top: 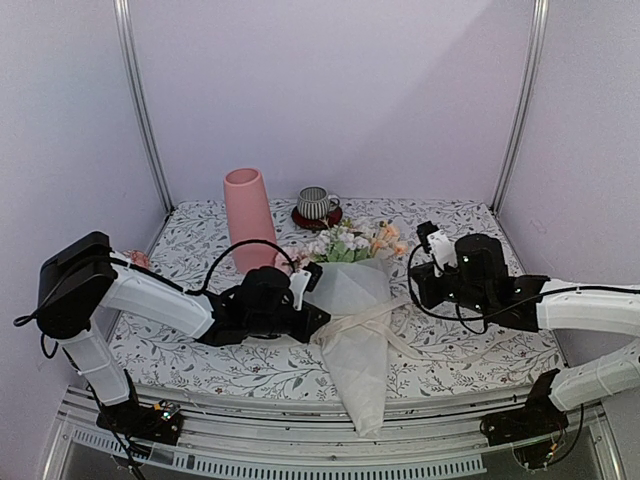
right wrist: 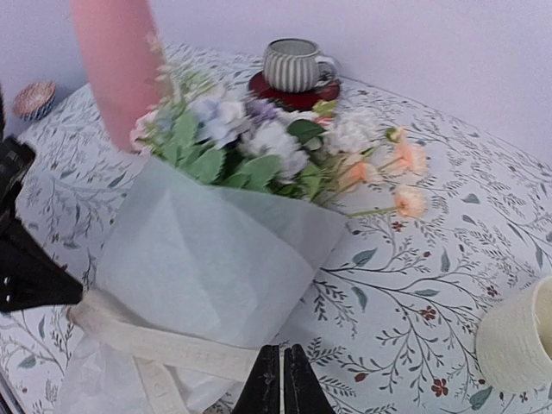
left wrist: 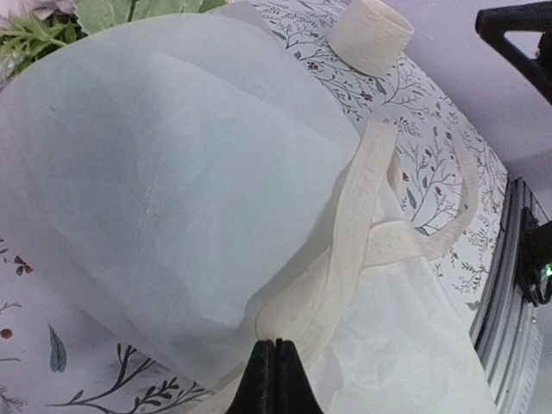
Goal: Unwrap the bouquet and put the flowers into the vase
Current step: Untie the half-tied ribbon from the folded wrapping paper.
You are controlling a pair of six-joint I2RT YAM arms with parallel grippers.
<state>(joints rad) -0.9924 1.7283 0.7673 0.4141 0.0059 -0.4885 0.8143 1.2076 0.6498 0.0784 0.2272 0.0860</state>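
The cone-shaped bouquet of translucent white paper [top: 352, 300] lies mid-counter, blooms toward 12 o'clock, its narrow tail hanging over the counter's [top: 470, 350] 6 o'clock edge. The right tool [right wrist: 274, 355] is together, empty and clear of the cream ribbon [right wrist: 164, 345]. The left tool [left wrist: 274, 347] is also together at the wrap's 9 o'clock side; I cannot tell if it pinches anything.

Risks: pulling the ribbon may drag the whole bundle rather than loosen the tie, or slide it off that edge.

The tall matte pink vase [top: 247, 215] stands at 11 o'clock with no stems in it. The grey striped mug [top: 317, 203] at 12 o'clock hides its inside.
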